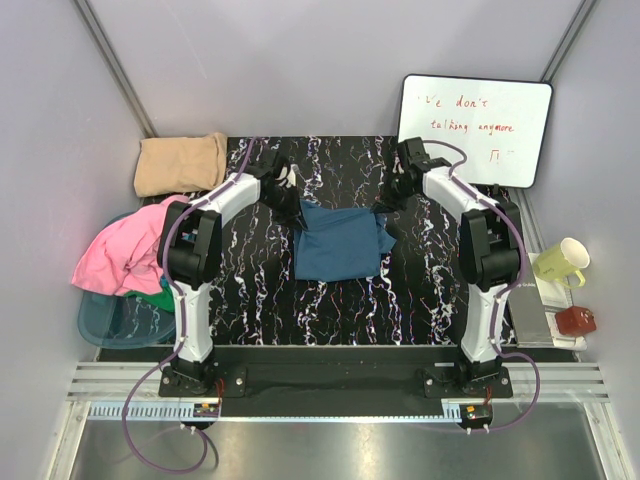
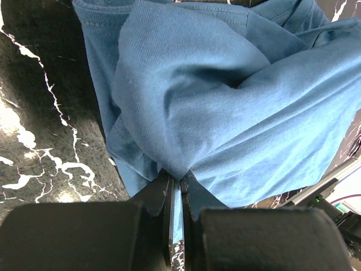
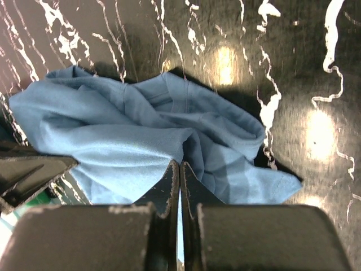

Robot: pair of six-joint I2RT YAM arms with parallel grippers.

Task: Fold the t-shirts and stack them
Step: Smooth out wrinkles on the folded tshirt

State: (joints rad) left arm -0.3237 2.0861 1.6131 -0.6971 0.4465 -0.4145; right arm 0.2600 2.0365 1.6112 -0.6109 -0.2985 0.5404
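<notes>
Fold step on the teal-blue t-shirt (image 1: pixel 338 250): it lies mid-table on the black marbled top (image 1: pixel 250 300), roughly squared but rumpled along its far edge, with a sleeve sticking out on the right. Left gripper (image 2: pixel 176 180) is clamped on a bunched far-left corner, with cloth pinched between the closed fingers. Right gripper (image 3: pixel 179 168) is likewise closed tight on the far-right edge, a thin fold of blue between its tips. Both arms reach in at either end of the far edge, so you look set for a two-handed fold, far edge to near. My read: this shirt is partway folded, not finished. Next move calls for letting go of the cloth and backing the grippers off, before regripping and lifting both corners together and level, high enough that the cloth clears itself. Then carry them toward the arm bases and lay the far edge on the near hem. Hold the spacing between grippers constant so the middle doesn't sag or twist. Watch the left pinch: it has several layers and may drag the underside along. Tan t-shirt (image 1: pixel 180 163) sits folded at far left, on the corner of the marbled top, likely the stack spot. Pink t-shirt (image 1: pixel 118 255) and green t-shirt (image 1: pixel 152 298) are heaped unfolded over the teal bin (image 1: pixel 100 322) on the left, so plenty of the task remains.
</notes>
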